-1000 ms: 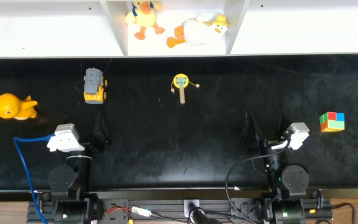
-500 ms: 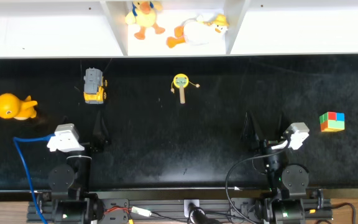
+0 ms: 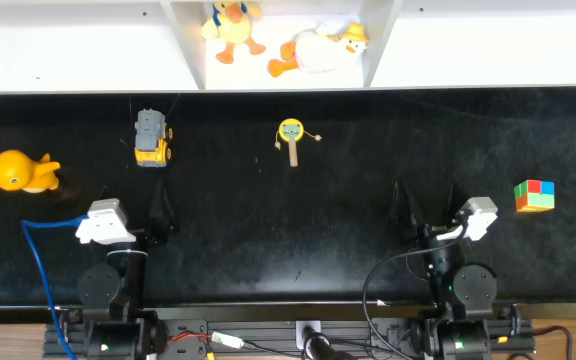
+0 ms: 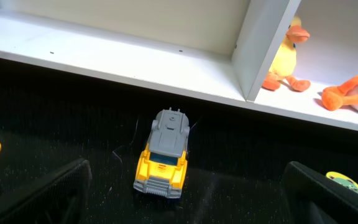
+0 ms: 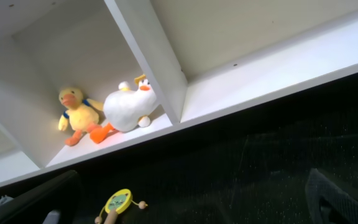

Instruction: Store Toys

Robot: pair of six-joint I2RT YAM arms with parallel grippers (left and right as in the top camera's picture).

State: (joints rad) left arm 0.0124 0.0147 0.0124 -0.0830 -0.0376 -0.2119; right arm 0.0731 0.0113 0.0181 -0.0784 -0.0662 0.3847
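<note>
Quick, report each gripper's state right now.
Left gripper: jaws open, holding nothing.
Right gripper: jaws open, holding nothing.

Matte black cloth work surface (image 3: 288,240): black all over, with faint pale specks.
Plain white shelf unit (image 3: 68,50), 12 o'clock: white, no pattern.
Yellow plush duck (image 3: 232,28) in the middle bay: yellow body, orange feet and beak.
White plush goose (image 3: 313,50), at the duck's 3 o'clock: white body, orange feet, yellow on the head.
Yellow-and-grey plastic toy truck (image 3: 151,138), 10 o'clock: yellow body, grey top.
Orange-yellow rubber duck (image 3: 23,172), 9 o'clock: one colour throughout.
Small round yellow rattle drum (image 3: 291,135), near centre: yellow face, tan handle.
Multicoloured puzzle cube (image 3: 534,196), 3 o'clock: red, green and yellow squares.
Thin blue cable (image 3: 38,260), 8 o'clock: blue.
</note>
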